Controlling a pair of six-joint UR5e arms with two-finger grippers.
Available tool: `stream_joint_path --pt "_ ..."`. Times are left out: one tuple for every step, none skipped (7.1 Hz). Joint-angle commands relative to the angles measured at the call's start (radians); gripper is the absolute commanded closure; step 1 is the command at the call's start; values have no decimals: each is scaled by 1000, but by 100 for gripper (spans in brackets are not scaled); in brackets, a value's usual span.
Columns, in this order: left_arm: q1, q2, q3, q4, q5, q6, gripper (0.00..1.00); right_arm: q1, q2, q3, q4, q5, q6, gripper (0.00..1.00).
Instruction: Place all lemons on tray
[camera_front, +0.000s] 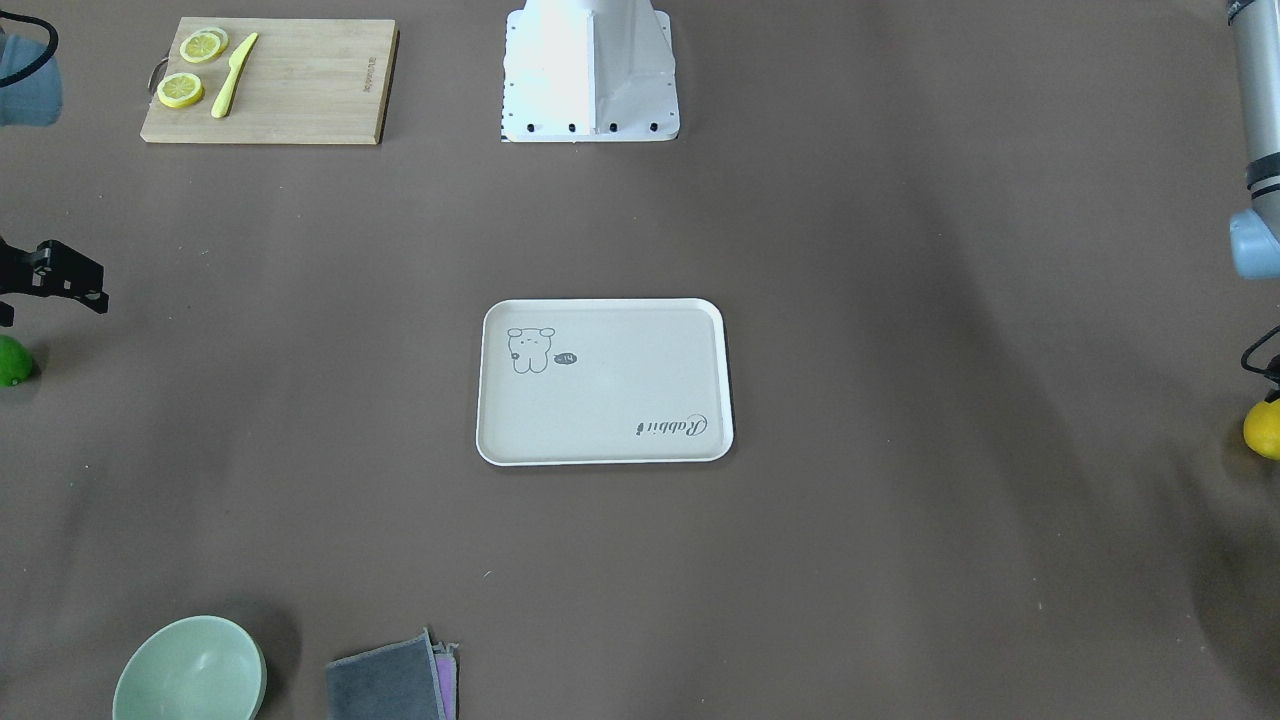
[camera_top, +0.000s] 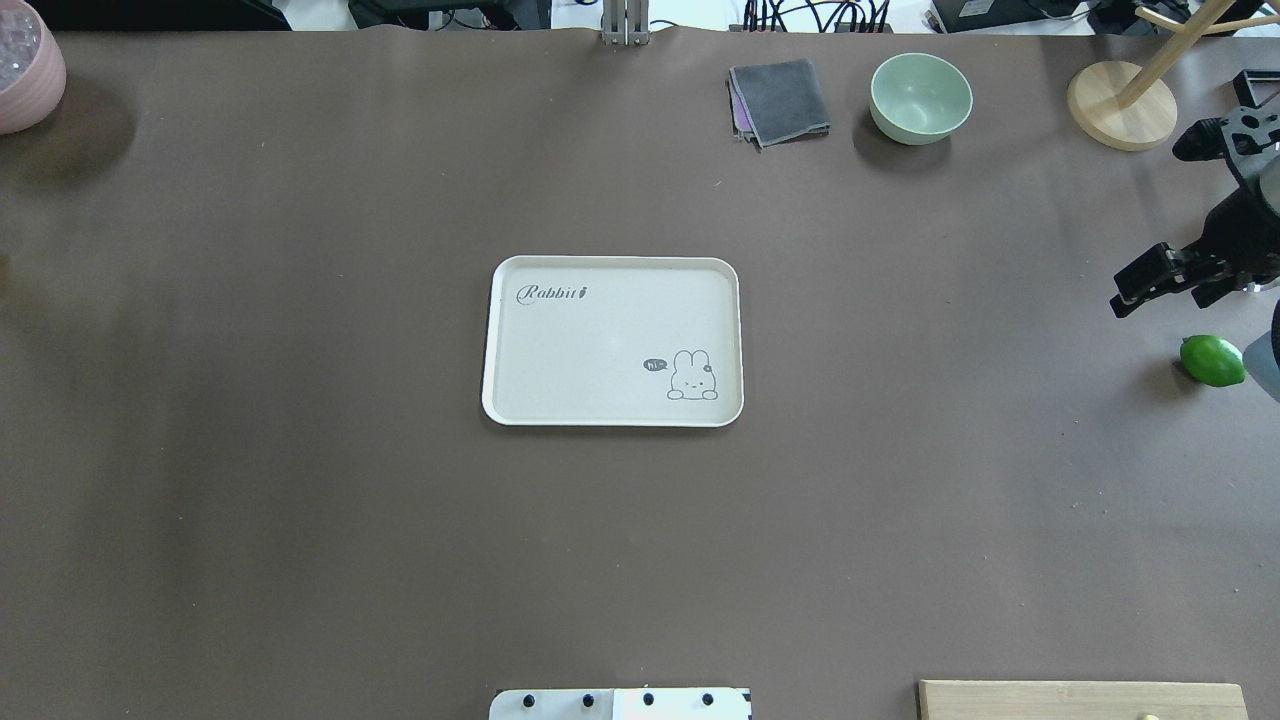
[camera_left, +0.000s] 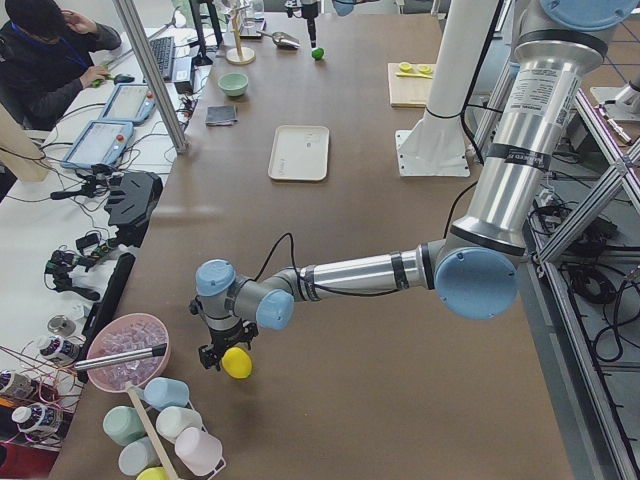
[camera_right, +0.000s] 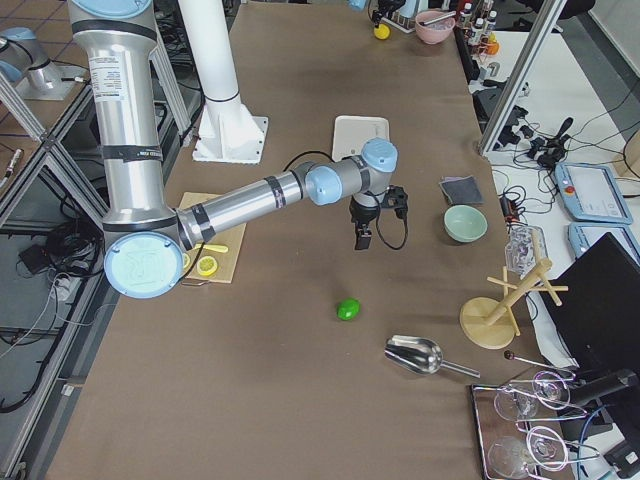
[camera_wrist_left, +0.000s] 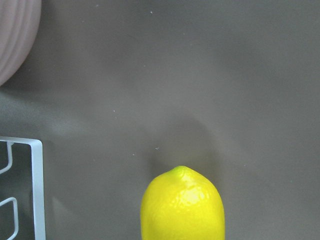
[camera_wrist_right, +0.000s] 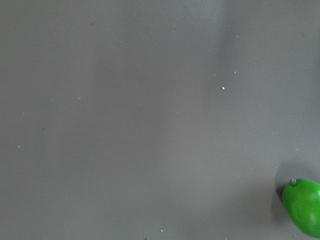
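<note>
Near the right fingers — green lemon, apart

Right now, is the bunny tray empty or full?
Empty. Nothing sits on the tray; the green lemon and the yellow lemon are both off it, far out to either side.

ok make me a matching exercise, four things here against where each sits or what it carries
1 bright yellow oval lemon
2 glossy green oval lemon
3 cream-white rectangular tray
4 wooden cutting board

A middle of the brown table, empty
B robot's right end
C carries two lemon slices, yellow knife
D robot's left end

Pairs: 1-D, 2-B, 3-A, 4-C
</note>
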Motion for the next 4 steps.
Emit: stream_joint_path --pt "22 -30 91 -65 10 -4 6 -1 0 -8 1 1 -1 0" --pt "27 -42 96 -67 10 -28 6 -3 2 -8 1 1 -1 0" --pt "51 -44 98 -70 10 -51 6 -4 5 -11 1 -1 -1 0" --pt "54 -45 101 -70 10 -53 6 -4 6 -11 1 1 -1 0"
